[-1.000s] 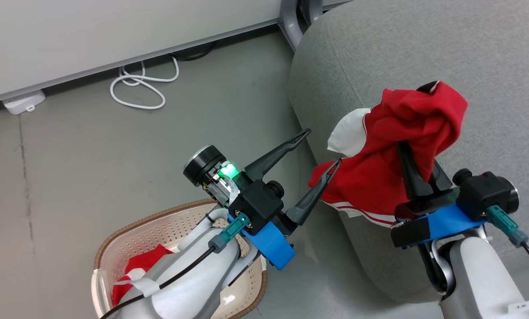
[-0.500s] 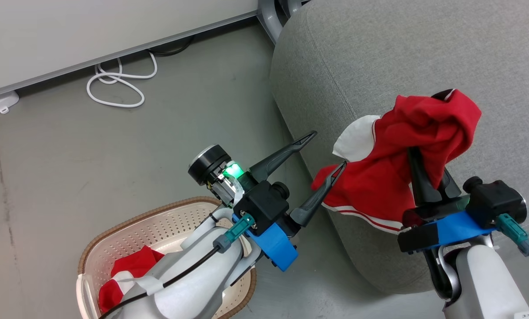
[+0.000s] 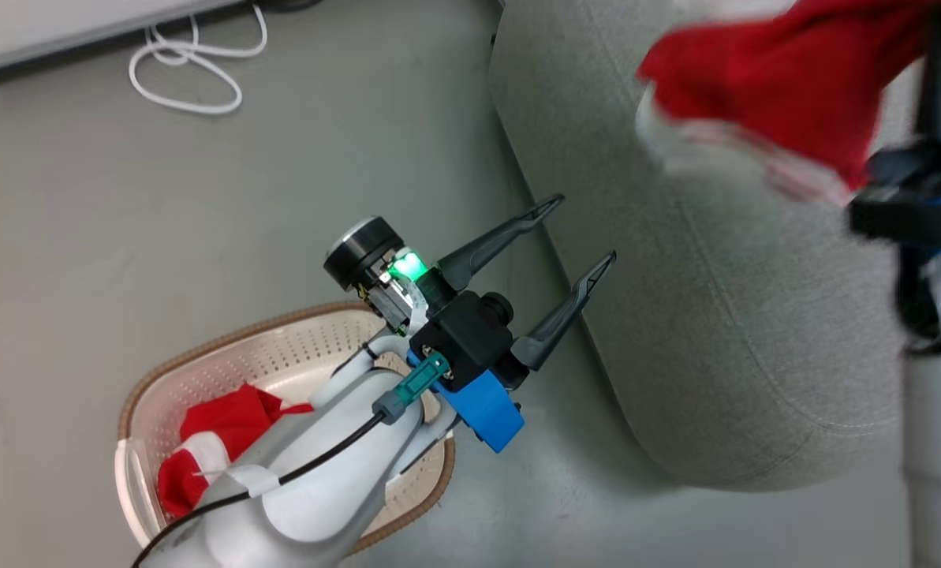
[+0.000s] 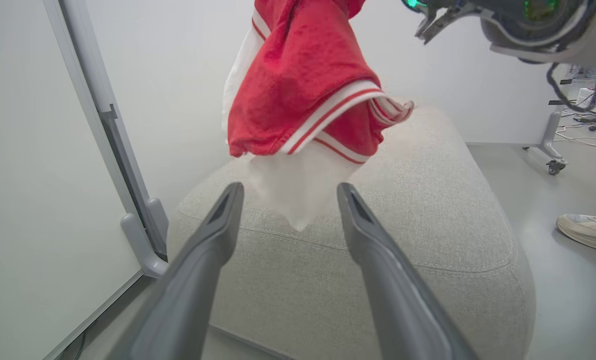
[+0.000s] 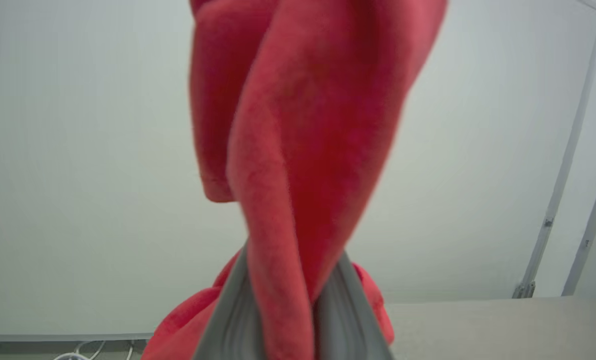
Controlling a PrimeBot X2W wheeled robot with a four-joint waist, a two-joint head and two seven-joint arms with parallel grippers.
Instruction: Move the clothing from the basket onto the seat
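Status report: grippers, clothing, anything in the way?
Right gripper shut on red garment, above seat. Left gripper open, empty. Second garment in basket. No obstruction seen.

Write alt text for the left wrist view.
A red garment with white stripes and trim hangs from above, over the near end of the grey seat. The left gripper, fingers open and empty, points toward it from the bottom of the view. A person's shoe shows at the right edge.

Matt woven-cloth seat [image 4: 427, 210], fleecy clothing [image 4: 298, 75]
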